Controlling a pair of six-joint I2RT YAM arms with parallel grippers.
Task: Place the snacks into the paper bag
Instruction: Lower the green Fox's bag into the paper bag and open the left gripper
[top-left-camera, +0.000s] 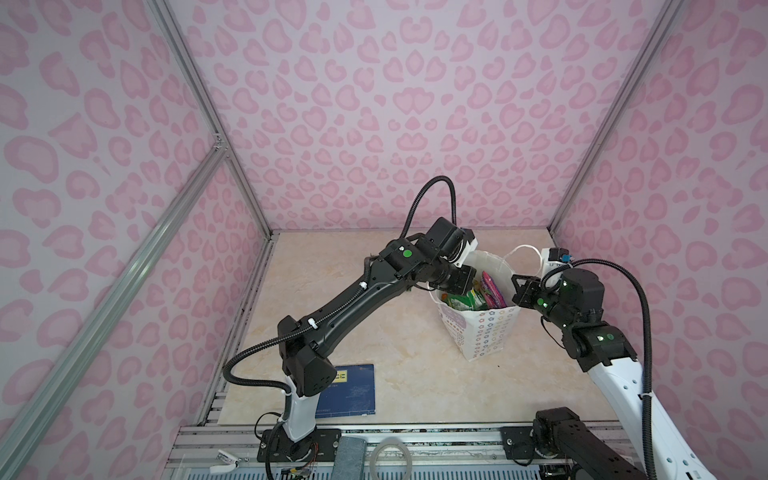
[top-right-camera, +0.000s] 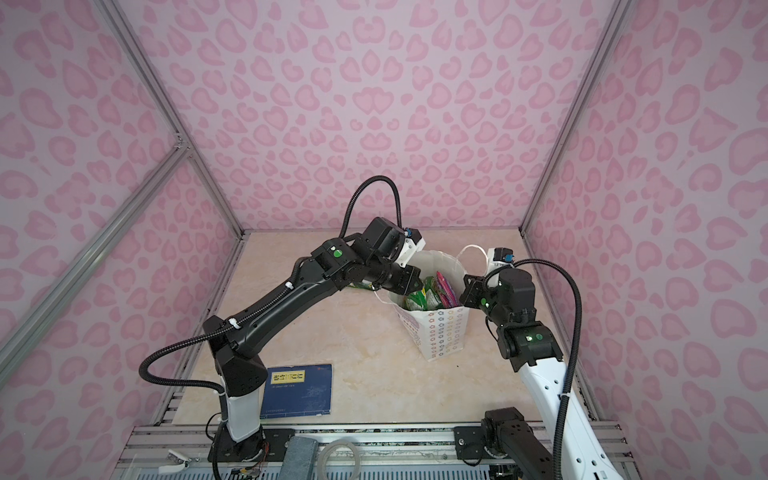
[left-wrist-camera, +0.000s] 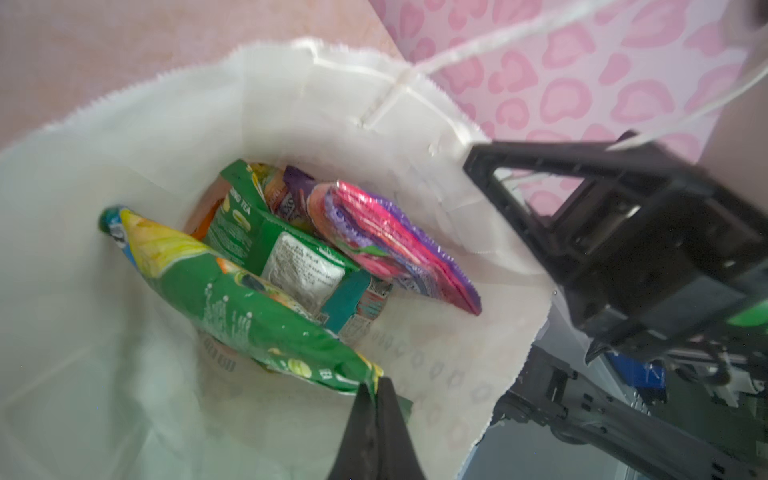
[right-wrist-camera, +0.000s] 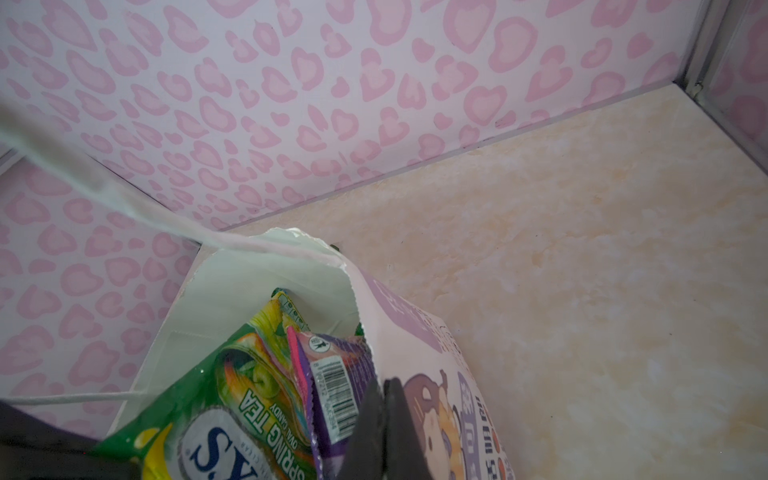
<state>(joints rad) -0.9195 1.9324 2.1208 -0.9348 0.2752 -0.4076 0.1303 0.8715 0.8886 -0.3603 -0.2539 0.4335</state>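
Closest to the lens in the left wrist view, the left gripper (left-wrist-camera: 375, 390) has its two fingers pressed together, and they look pinched on the corner of a green packet (left-wrist-camera: 232, 307). Most of that packet already hangs inside the paper bag (left-wrist-camera: 124, 124), slanting down onto the other snacks (left-wrist-camera: 386, 245), a pink-purple packet and more green ones leaning in the bottom.

In the right wrist view the right gripper (right-wrist-camera: 382, 390) is likewise closed. Its fingers are clamped on the bag's top edge beside the cartoon front, which holds the mouth open.

In both top views the bag stands upright at about 3 o'clock from the middle of the table (top-left-camera: 395, 374). The left arm reaches into its mouth from 9 o'clock and the right arm meets the rim from 3 o'clock. A dark blue book (top-left-camera: 353, 388) lies flat at 7 o'clock, well apart from the bag.

The step in hand looks like the drop: the packet is over the pile and only needs letting go. The next move calls for parting the left fingers, then lifting straight out so they do not snag the paper wall or the cord handle (left-wrist-camera: 498, 37).

A sliver of green-yellow (top-right-camera: 356, 285) shows under the left arm at 9 o'clock of the bag. It is too hidden to tell whether it is another packet.
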